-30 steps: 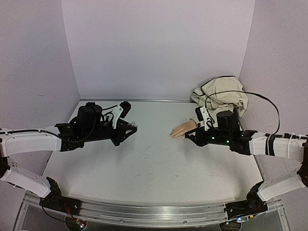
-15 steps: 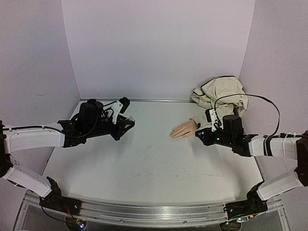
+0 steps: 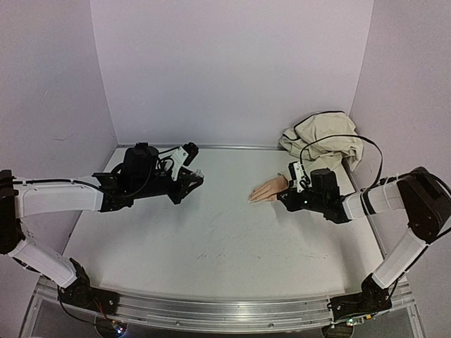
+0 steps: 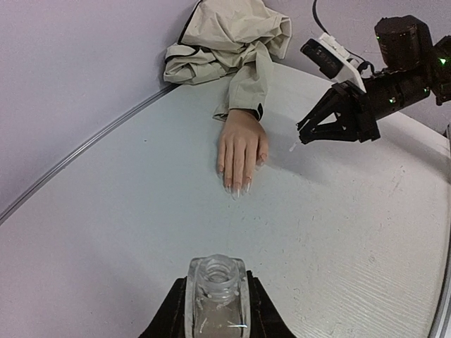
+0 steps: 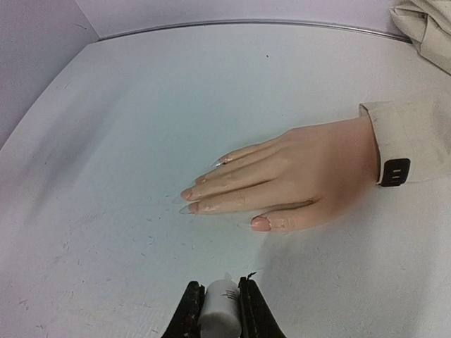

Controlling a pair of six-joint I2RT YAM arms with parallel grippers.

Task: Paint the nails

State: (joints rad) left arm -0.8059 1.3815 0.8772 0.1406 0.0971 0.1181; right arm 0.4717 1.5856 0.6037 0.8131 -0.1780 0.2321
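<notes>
Top external: white table point(image 3: 225, 239), lilac walls point(image 3: 232, 70); left gripper point(image 3: 192, 177) clamping glass bottle point(image 4: 217, 292), right gripper point(image 3: 284, 198) white cap point(image 5: 220, 315).

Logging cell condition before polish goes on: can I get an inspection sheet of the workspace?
Surface: white table, faint scuffs.
Job's things: mannequin hand flat, palm down; nails long, pale; open glass bottle.
Clutter: beige jacket heaped in far right corner, its sleeve on the hand.
Grippers: left gripper jaws shut on the bottle; right gripper jaws shut on a small white cap, beside the hand, apart from it.
Cables: black cable loops over the jacket.
Surroundings: plain pale walls; nothing else seen.
</notes>
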